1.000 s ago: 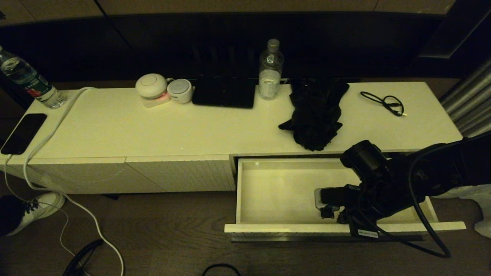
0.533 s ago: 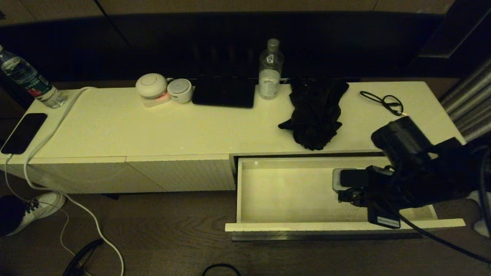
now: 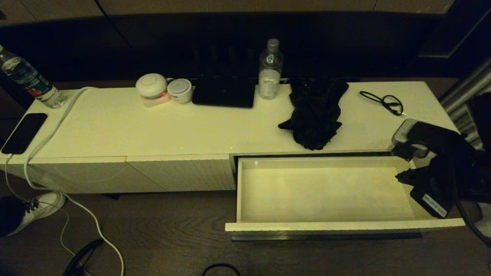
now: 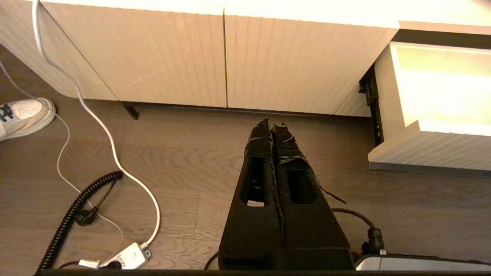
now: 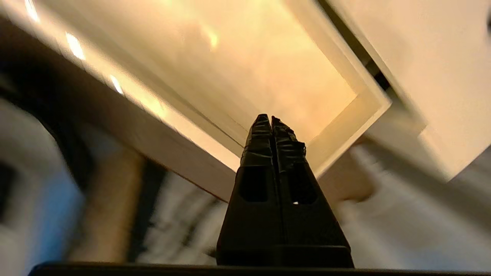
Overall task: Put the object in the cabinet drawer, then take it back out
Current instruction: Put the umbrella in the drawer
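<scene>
The object, a bunchy black umbrella point(image 3: 314, 113), lies on the cabinet top just behind the cabinet drawer point(image 3: 337, 227). The drawer stands pulled out with nothing in its pale interior point(image 5: 268, 65). My right gripper point(image 3: 399, 177) hovers at the drawer's right end, shut and holding nothing; in the right wrist view the gripper point(image 5: 271, 118) points at the drawer's corner. My left gripper point(image 4: 273, 122) hangs shut and holding nothing above the floor in front of the closed ribbed panels, left of the drawer's ribbed front point(image 4: 429, 149).
On the cabinet top stand a water bottle point(image 3: 271, 71), a flat black slab point(image 3: 224, 92), two white round devices point(image 3: 151, 86), a thin black cable point(image 3: 385, 101), a phone point(image 3: 23, 132) and another bottle point(image 3: 28, 80). A white cord point(image 4: 96, 122) and a coiled black cord point(image 4: 69, 218) lie on the floor.
My right arm has lifted out of the drawer's inside and swung right, to the drawer's right end. The umbrella and the drawer have not moved.
</scene>
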